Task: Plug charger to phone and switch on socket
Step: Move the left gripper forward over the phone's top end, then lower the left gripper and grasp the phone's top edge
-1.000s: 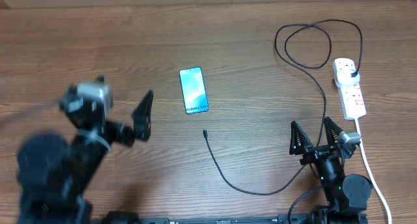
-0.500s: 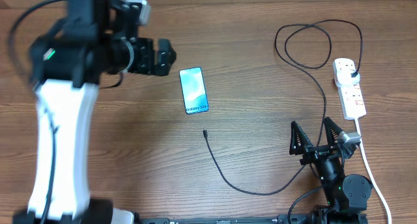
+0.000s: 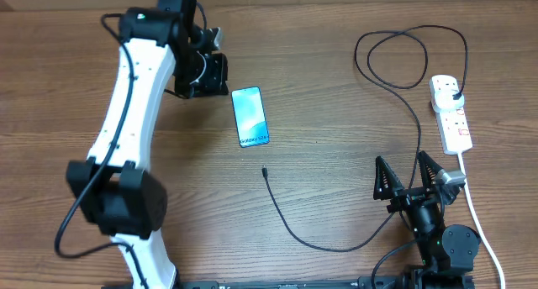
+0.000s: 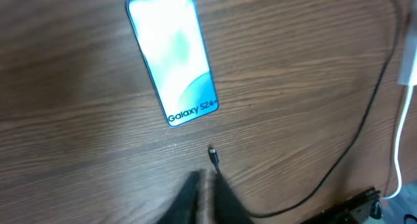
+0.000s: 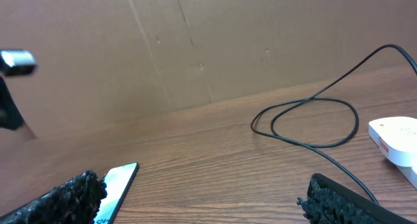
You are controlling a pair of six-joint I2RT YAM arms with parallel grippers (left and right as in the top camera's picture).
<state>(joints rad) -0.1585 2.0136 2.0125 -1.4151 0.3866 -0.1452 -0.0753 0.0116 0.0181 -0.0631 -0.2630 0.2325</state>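
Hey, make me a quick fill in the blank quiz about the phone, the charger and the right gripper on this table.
The phone lies flat with its screen facing ____.
The charger's connector tip lies on the bare table, not yet plugged into the ____.
The charger's plug sits in the socket, which is coloured ____.
The right gripper is ____ and holds nothing.
Missing words: up; phone; white; open.

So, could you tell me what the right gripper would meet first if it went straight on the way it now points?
Most likely the charger cable: it runs from its loop toward the open right gripper. Height is unclear, so the gripper might pass over it.
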